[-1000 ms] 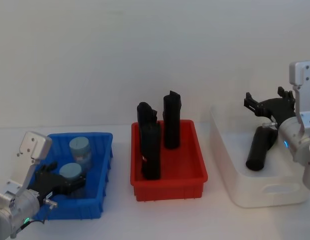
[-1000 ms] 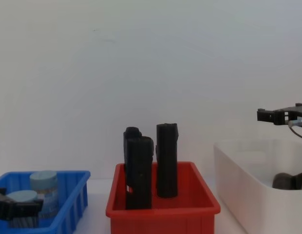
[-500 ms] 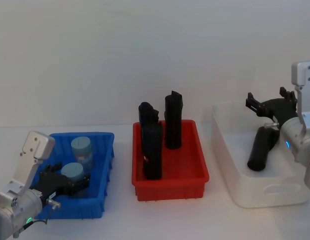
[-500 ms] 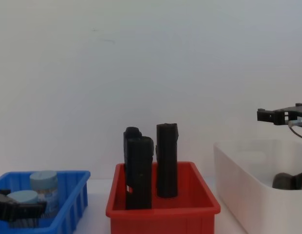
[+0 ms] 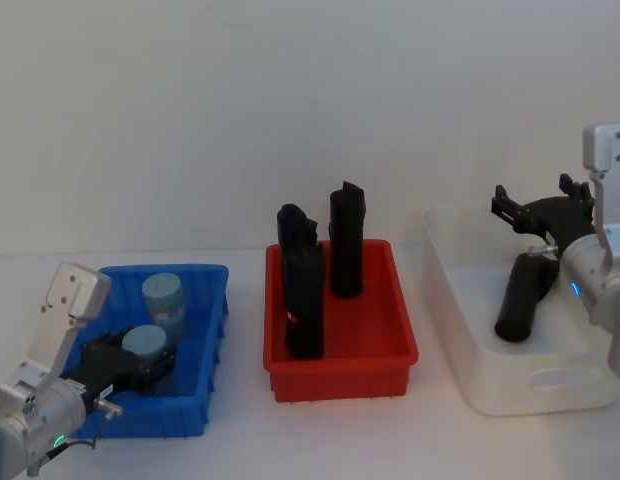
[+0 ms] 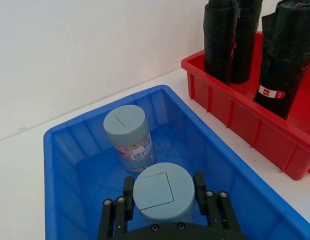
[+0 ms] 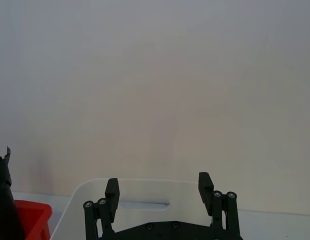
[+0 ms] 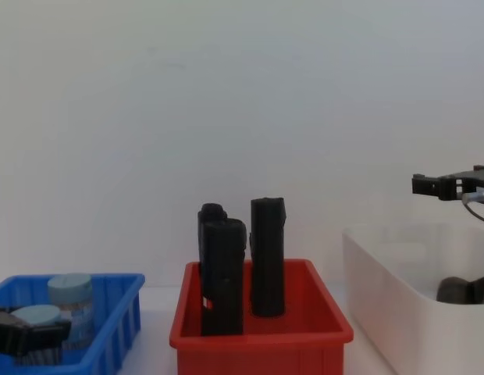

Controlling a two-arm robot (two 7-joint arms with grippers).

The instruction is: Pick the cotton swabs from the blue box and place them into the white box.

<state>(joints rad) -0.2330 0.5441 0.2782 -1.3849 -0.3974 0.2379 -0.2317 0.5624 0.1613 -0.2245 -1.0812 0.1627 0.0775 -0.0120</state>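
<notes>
Nearest to the robot, on its left side, the left gripper [image 5: 140, 358] is seen lowered into the blue box [image 5: 160, 418]. Its two black fingers [image 6: 128, 191] are closing toward the opposite sides of the near cotton swab tub [image 6: 160, 194], which is upright, low inside the box. Whether this tub touches the floor of the box cannot be told. Just behind it, the far cotton swab tub [image 5: 162, 297] is standing upright on the floor of the same box, apart from the gripper.

In the middle of the white table [image 5: 240, 440], a red bin [image 5: 340, 378] is placed, and tall black rolls [image 5: 303, 300] are standing in it. On the right side the white box [image 5: 530, 385] is found, with a black cylinder [image 5: 520, 297] lying tilted inside. Above its far part the right gripper [image 5: 532, 197] is held in the air, with its fingers [image 7: 112, 190] spread wide and nothing between them.
</notes>
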